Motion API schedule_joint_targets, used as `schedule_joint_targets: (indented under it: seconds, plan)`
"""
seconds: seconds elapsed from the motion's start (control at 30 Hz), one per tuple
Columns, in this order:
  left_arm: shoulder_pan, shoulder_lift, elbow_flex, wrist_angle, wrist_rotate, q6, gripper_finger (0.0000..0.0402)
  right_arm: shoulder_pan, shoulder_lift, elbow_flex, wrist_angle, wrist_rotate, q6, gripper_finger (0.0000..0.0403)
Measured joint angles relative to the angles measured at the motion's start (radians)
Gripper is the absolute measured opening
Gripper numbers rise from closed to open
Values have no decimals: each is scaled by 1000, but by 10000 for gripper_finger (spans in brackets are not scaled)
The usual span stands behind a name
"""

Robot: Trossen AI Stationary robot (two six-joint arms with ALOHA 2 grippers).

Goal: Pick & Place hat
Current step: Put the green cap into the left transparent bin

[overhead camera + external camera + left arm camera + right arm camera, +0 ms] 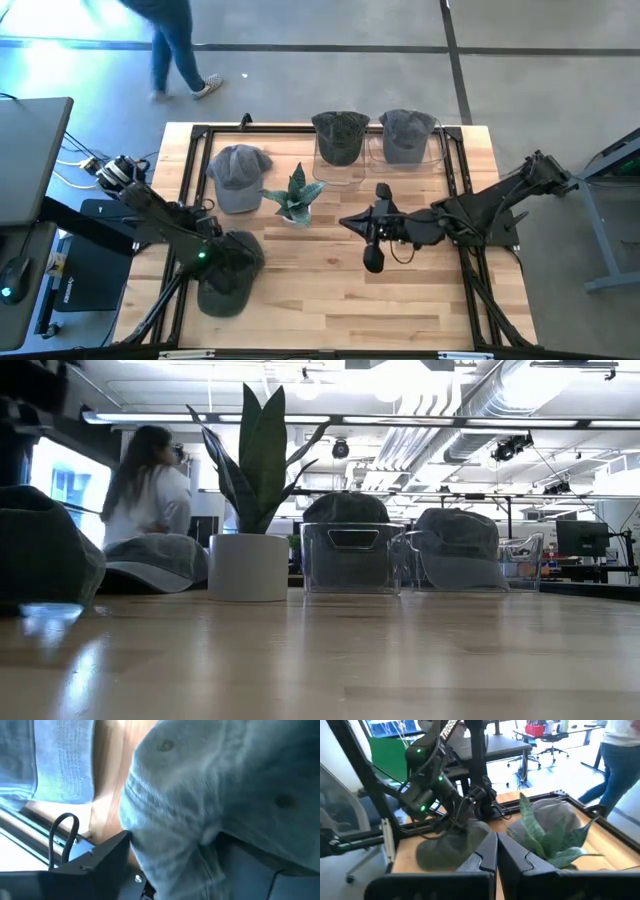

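A dark grey-green hat point(232, 275) sits near the table's left near corner, and its crown fills the left wrist view point(210, 780). My left gripper point(210, 252) is at the hat's crown and closing on it; it also shows in the right wrist view point(465, 817) above the hat point(447, 847). In the low view the hat point(40, 550) is at the far left. My right gripper point(366, 226) waits shut over the table's middle, touching nothing. A second, lighter grey hat point(238, 177) lies brim-down on the table farther back. My left gripper has the crown of the dark hat between its two fingers point(97, 865), which are still apart. It comes slanting down from the table's left. The hat's brim point(222, 300) points toward the near edge. I cannot tell whether the hat is lifted clear.
A potted plant point(296, 197) stands mid-table between the hats. Two clear bins point(340, 165) point(410, 155) at the far edge each hold a hat. The dark frame rails point(190, 160) run along the table's sides. A person point(175, 45) walks beyond the far edge.
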Motion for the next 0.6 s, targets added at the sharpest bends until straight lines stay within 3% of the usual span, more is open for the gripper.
schedule_joint_targets:
  seconds: [0.17, 0.37, 0.6]
  plan:
    - [98, 48, 0, 73, 8, 71, 192, -30, -19, 0, -78, -43, -19, 2]
    - [211, 65, 2, 122, 84, 157, 29, -50, -71, 0, -290, -123, -10, 1]
    - [279, 65, 157, 91, 254, 317, 16, -49, -123, 0, -533, -152, 51, 3]
